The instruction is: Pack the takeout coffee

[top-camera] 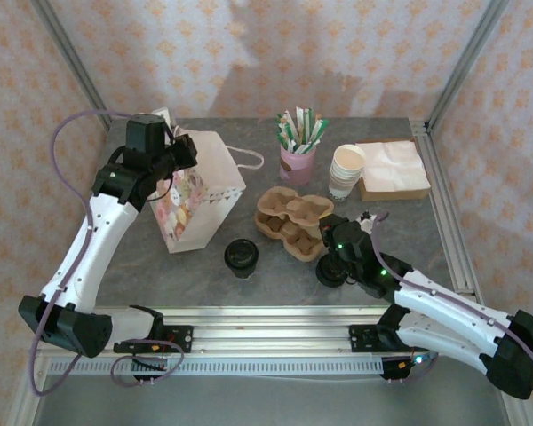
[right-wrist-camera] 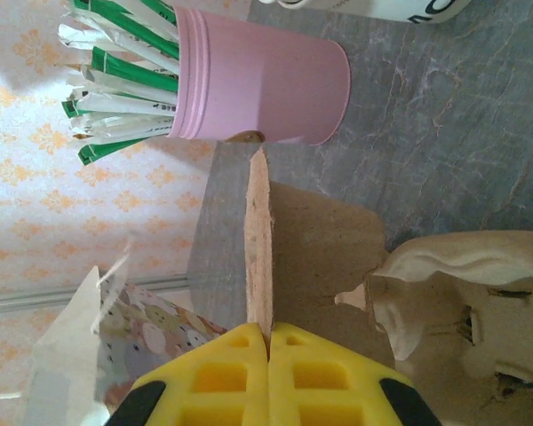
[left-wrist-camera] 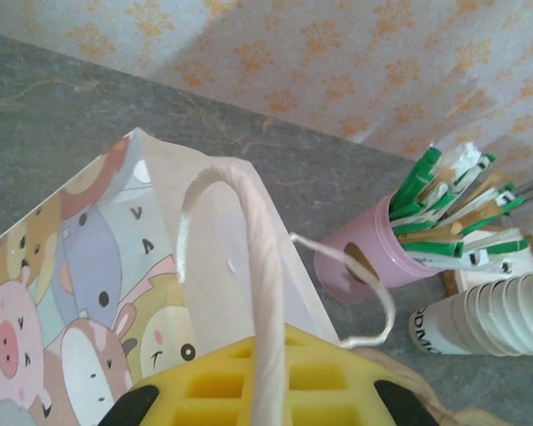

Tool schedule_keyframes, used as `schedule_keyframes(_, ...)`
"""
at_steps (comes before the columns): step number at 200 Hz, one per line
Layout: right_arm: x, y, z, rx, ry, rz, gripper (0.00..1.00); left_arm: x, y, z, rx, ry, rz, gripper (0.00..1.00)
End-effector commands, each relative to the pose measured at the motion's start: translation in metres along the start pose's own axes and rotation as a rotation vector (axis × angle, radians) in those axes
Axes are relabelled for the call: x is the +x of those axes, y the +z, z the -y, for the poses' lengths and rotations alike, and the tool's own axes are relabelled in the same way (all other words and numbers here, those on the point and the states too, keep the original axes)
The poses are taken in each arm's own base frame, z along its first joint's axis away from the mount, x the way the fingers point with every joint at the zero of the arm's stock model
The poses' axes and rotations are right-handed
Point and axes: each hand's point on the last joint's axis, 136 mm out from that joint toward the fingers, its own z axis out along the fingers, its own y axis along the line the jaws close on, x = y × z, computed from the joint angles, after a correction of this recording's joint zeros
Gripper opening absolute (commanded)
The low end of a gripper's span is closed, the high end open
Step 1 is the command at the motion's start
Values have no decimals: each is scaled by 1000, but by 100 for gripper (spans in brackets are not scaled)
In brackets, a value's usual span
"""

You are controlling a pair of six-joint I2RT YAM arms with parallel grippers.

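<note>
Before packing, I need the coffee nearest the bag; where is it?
Top view, left of centre: the coffee stands near the table's front edge, between bag and carrier.

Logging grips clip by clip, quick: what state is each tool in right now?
Left tool: closed on the rope handle of the cartoon bag.
Right tool: closed on a thin edge of the brown cup carrier.
</note>
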Motion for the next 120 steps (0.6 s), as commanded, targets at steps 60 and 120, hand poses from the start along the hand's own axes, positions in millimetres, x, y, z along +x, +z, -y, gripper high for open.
schedule_keyframes(60,12,0,33,78,7,-16,8,-23,-14,-16,67,-248,201,0)
schedule_keyframes(120,15,-5,52,167,-76,-39,37,5,-28,-47,-1,-273,207,1)
